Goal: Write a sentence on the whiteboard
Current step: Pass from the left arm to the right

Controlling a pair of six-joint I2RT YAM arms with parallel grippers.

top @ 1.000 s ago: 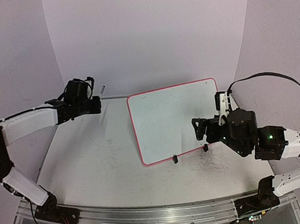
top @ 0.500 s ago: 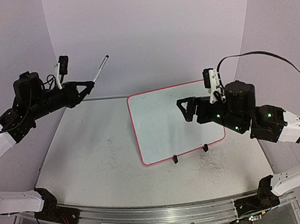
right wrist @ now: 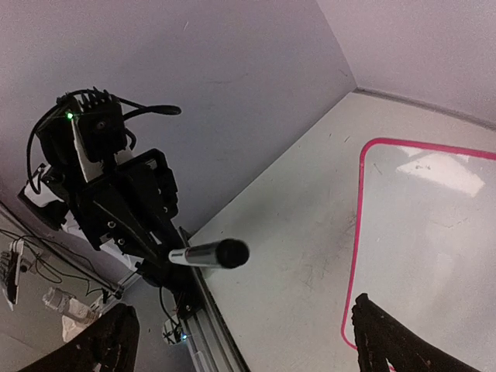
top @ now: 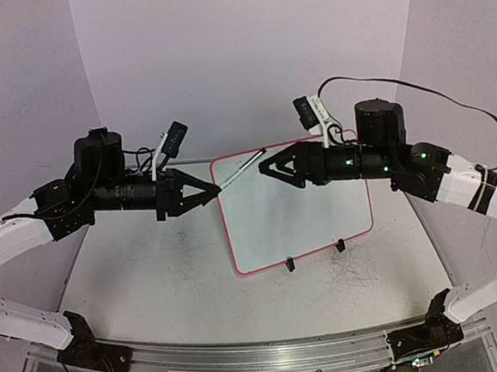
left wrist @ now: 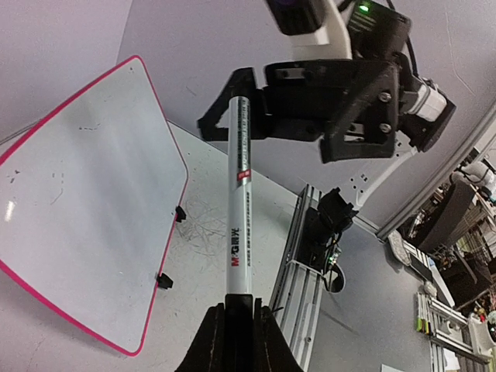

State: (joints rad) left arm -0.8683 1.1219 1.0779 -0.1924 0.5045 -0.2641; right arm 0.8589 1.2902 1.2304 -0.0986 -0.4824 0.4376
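Hovering over the whiteboard [top: 302,208] rim, left jaws clench a marker [top: 243,167] pointing at wide-spread right jaws.

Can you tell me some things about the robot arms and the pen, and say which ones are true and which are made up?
1. The left gripper is shut on the thin white marker pen with a dark end. True.
2. The right gripper is squeezing the pen too. False: its jaws stand wide open, and the pen's dark end points at it.
3. The large white rectangular whiteboard with a pink-red rim lies flat on the scuffed grey-white table. True.
4. A sentence is written across the whiteboard. False: no line of writing shows on it.
5. The pen is pressed against the whiteboard. False: it is held up in the air, above the board's far left corner.
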